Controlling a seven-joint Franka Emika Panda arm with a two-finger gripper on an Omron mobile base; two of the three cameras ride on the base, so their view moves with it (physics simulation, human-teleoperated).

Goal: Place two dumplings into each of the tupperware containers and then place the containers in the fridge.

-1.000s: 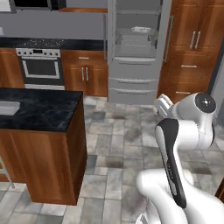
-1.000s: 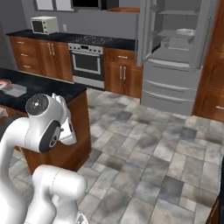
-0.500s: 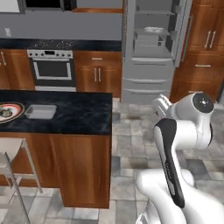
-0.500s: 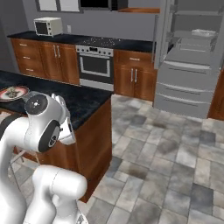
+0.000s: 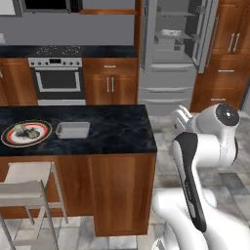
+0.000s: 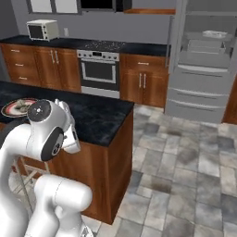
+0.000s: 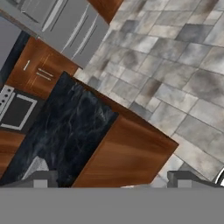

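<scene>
Kitchen floor of mottled grey stone tile spreads between a wood-sided island and the wall of cabinets as my base swings round; over the last second the whole view has slid, so that the island's tabletop (image 5: 112, 129), then only an edge at 9 o'clock, now lies broad across the left base view. That is the camera moving, not the things.

On that glossy black, white-veined tabletop sits one container (image 5: 72, 130), a shallow pale grey tray with rounded corners, just beside a red-rimmed plate (image 5: 10, 140) at 9 o'clock that carries the dumplings (image 5: 28, 131), small lumpy tan pieces; how many I cannot tell. The tray looks empty, though it is small in frame.

The fridge (image 5: 175, 95), grey and metallic, stands open at 12 o'clock, well apart from the island, and a second container (image 5: 172, 33) already rests on an upper shelf there. Judging by this, one tray is stowed and I am coming back for the other, with dumplings to load first.

My gripper (image 7: 112, 183) points down over the island's corner, its two dark fingertips spread wide with nothing between them. A steel oven (image 5: 57, 80) and a pale stool (image 5: 27, 188) complete the scene.
</scene>
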